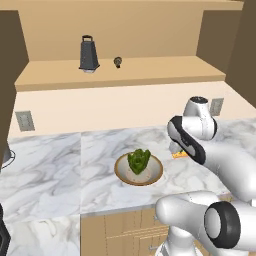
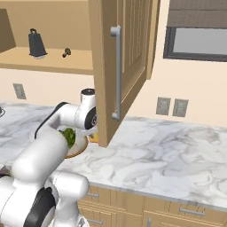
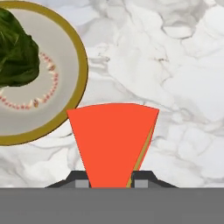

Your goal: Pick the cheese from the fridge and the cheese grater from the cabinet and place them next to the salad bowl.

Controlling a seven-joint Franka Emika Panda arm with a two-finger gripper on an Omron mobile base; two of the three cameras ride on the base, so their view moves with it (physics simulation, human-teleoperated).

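Two fingers of mine pinch the cheese by its narrow end, low over the bench just beside the salad bowl, ready to set down; the cheese grater waits upright on the cabinet shelf, untouched.

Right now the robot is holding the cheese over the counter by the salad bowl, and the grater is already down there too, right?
Not quite. The cheese grater is on the cabinet shelf, as the left base view shows. The gripper does hold the cheese beside the salad bowl.

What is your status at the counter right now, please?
Gripper shut on cheese, low over counter beside salad bowl. Cheese grater on cabinet shelf. Path clear.
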